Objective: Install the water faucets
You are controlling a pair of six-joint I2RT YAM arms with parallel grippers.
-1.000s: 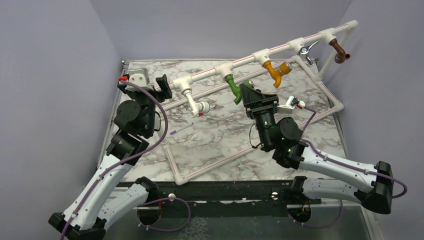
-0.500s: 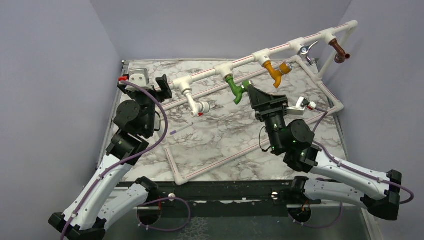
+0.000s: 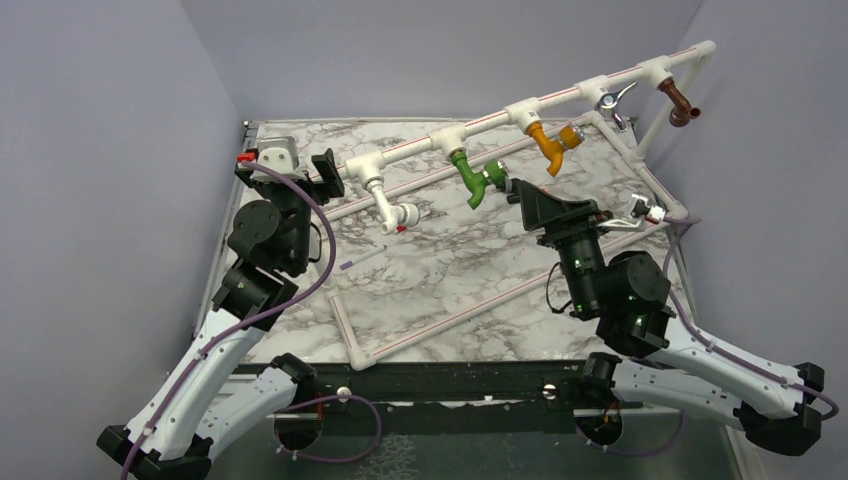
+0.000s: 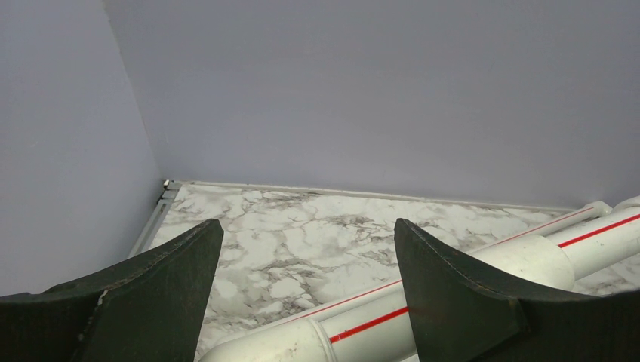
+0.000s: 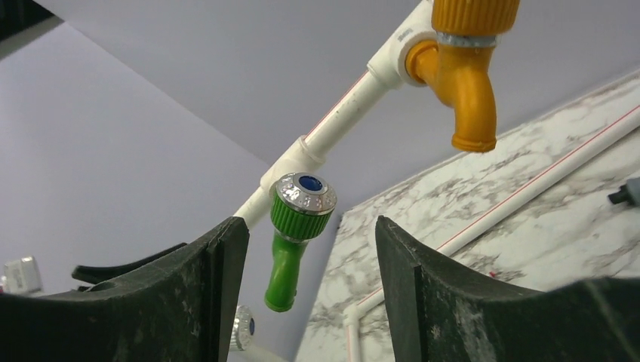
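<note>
The green faucet (image 3: 473,180) with a round silver knob hangs from the white pipe frame (image 3: 490,122); it also shows in the right wrist view (image 5: 296,234). My right gripper (image 3: 520,190) is open and empty, just right of the green faucet and apart from it; in its own view (image 5: 309,226) the faucet lies beyond the open jaws. A white faucet (image 3: 392,206), an orange faucet (image 3: 550,141), a silver faucet (image 3: 614,100) and a brown faucet (image 3: 681,103) also hang from the pipe. My left gripper (image 3: 325,170) is open by the pipe's left end (image 4: 453,294).
The pipe frame's lower rails (image 3: 450,315) lie across the marble table (image 3: 440,260). A small thin white stick (image 3: 362,258) lies on the table near the left arm. Purple walls stand close on the left, back and right.
My right arm has swung to the right and drawn back; its gripper has come away from the green faucet, which stays on the pipe. The left arm has not moved.
</note>
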